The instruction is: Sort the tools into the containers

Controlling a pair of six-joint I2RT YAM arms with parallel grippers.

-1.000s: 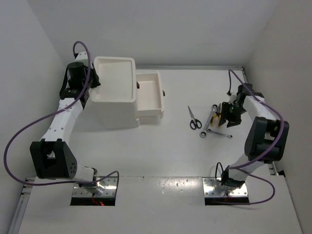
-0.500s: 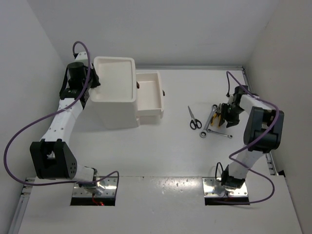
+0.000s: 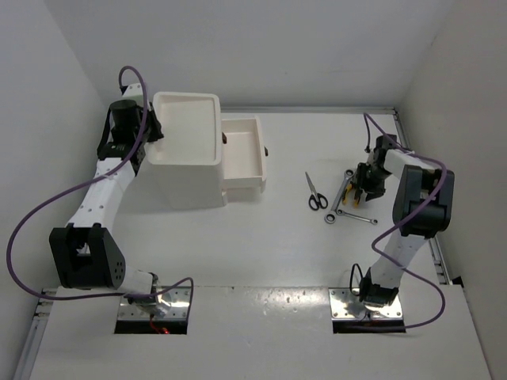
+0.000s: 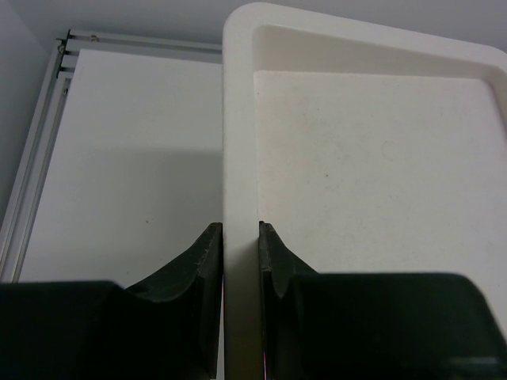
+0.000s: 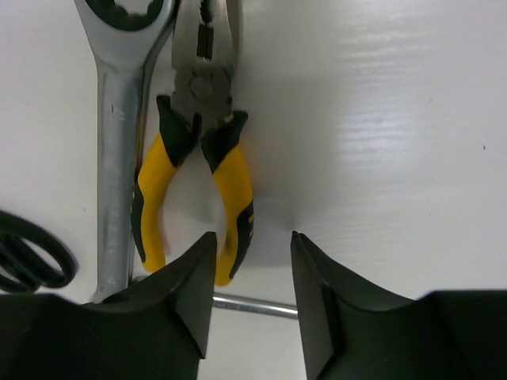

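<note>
While my left claw [image 4: 235, 231] is clamping the rim of the shallow rimmed white plastic top tray [image 4: 238, 119], one finger [image 4: 207, 255] is pressing outside that rim and the other inside it. The tray is showing only its bare floor. From above, it is capping the tall white plastic box [image 3: 186, 178]. One rectangular white drawer [image 3: 244, 184] is standing pulled out at the box's 3 o'clock side, showing only bare white inside.

My right claw [image 5: 249, 237] is hanging with its fingers apart over the tools, well off at 3 o'clock from the drawer. Below it the yellow-handled pliers [image 5: 198, 170] are lying flat on the white table [image 5: 380, 119]. Their long axis is running 12 to 6 in my wrist view, steel nose pointing to 12, handles to 6. The end of one handle is sitting in the gap, nearer the finger at 9 o'clock.

Just at the pliers' 9 o'clock a slim silver wrench [image 5: 115, 166] is lying parallel, ring end at 12. A second slim wrench [image 5: 247, 307] is crossing at 6 o'clock, running 9 to 3. From above, the black-handled scissors [image 3: 316, 192] are lying at 9 o'clock of the wrenches, blades pointing about 11.
</note>
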